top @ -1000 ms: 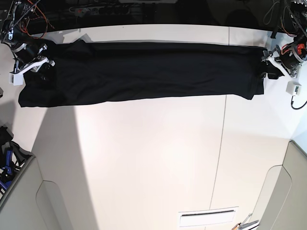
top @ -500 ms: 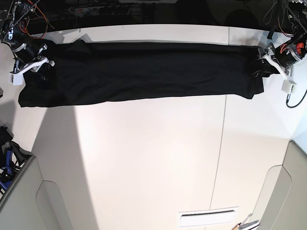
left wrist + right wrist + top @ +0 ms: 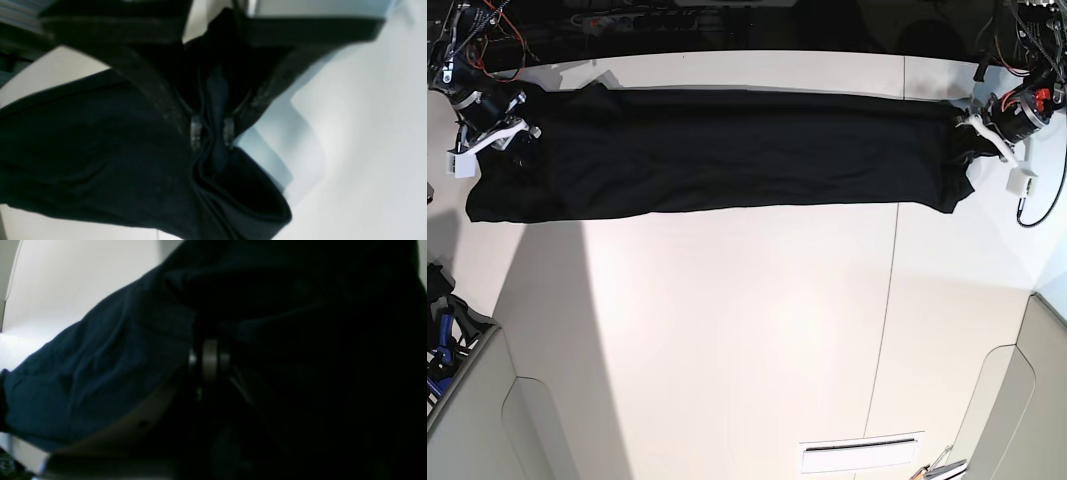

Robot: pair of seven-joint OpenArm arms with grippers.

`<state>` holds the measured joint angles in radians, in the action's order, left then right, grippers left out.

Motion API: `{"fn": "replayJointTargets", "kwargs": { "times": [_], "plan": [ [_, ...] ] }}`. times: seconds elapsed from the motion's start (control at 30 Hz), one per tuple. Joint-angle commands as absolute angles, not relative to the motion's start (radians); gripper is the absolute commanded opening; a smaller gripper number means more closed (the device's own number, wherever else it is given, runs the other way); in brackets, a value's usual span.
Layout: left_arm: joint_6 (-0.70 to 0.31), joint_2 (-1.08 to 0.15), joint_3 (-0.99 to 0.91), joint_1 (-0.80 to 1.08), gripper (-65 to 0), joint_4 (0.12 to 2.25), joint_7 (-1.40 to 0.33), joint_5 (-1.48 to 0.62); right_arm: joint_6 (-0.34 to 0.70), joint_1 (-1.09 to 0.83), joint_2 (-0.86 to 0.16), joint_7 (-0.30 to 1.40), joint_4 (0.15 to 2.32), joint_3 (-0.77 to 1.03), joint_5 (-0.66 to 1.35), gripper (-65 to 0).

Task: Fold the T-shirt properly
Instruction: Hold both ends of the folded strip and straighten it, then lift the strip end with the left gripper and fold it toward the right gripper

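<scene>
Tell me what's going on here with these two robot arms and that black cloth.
A two-armed robot is folding a black T-shirt, which lies in a long flat band across the far side of the white table. The left gripper is shut on a bunched fold at one end. The right gripper is shut at the other end, with dark cloth around it; that grip itself isn't clear.

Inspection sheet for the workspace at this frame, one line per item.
Surface: white table, a seam running front to back.
Job's things: black T-shirt laid as a long band across the far side.
Clutter: a white slotted plate at the near edge.
Grippers: left gripper shut on the T-shirt's end, cloth bunched between the fingertips; right gripper shut, deep in the cloth at the other end.
Cables: red and black wires behind the right arm; black cable by the left arm.
Surroundings: grey panels at the near corners.
</scene>
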<state>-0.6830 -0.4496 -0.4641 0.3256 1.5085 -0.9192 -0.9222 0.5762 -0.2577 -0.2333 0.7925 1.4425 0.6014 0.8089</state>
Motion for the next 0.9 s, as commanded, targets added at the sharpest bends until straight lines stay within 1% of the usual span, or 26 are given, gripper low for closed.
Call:
{"fn": "replayJointTargets", "kwargs": {
  "times": [0.0, 0.13, 0.23, 0.33, 0.53, 0.6, 0.67, 0.77, 0.87],
  "plan": [
    [-0.698, -0.469, -0.474, 0.31, -65.0, 1.536, -0.898, -0.934, 0.582, -0.255, -0.249, 0.794, 1.467, 0.616, 0.859, -65.0],
    [-0.689, -0.477, -0.48, 0.294, -65.0, 1.58, -0.894, -0.888, 0.591, -0.255, -0.249, 0.823, 1.517, 0.665, 0.951, -65.0],
    [-0.665, -0.506, -0.48, 0.286, -65.0, 1.599, -0.886, -0.865, 0.591, -0.253, -0.249, 0.834, 1.578, 0.694, 0.95, -65.0],
    [-0.665, -0.543, -0.48, 0.26, -65.0, 1.599, -0.886, -0.839, 0.591, -0.237, -0.249, 0.885, 1.625, 0.71, 0.95, -65.0],
    [-0.664, -0.601, -0.48, 0.244, -65.0, 1.64, -0.878, -0.739, 0.591, -0.233, -0.249, 0.891, 1.638, 0.723, 0.95, -65.0],
    [-0.656, -0.601, -0.48, 0.252, -65.0, 1.694, -0.88, -0.727, 0.591, -0.23, -0.248, 0.891, 1.638, 0.723, 0.95, -65.0],
    [-0.628, -0.598, -0.476, 0.268, -65.0, 1.777, -0.88, -0.733, 0.591, -0.227, -0.246, 0.89, 1.638, 0.723, 0.95, -65.0],
    [-0.593, -0.592, -0.448, 0.322, -65.0, 1.957, -0.881, -0.774, 0.591, -0.228, -0.246, 0.89, 1.638, 0.723, 0.95, -65.0],
    [-0.587, -0.547, -0.371, 0.367, -65.0, 2.128, -0.878, -0.769, 0.591, -0.224, -0.246, 0.89, 1.638, 0.723, 0.95, -65.0]
  ]
}}
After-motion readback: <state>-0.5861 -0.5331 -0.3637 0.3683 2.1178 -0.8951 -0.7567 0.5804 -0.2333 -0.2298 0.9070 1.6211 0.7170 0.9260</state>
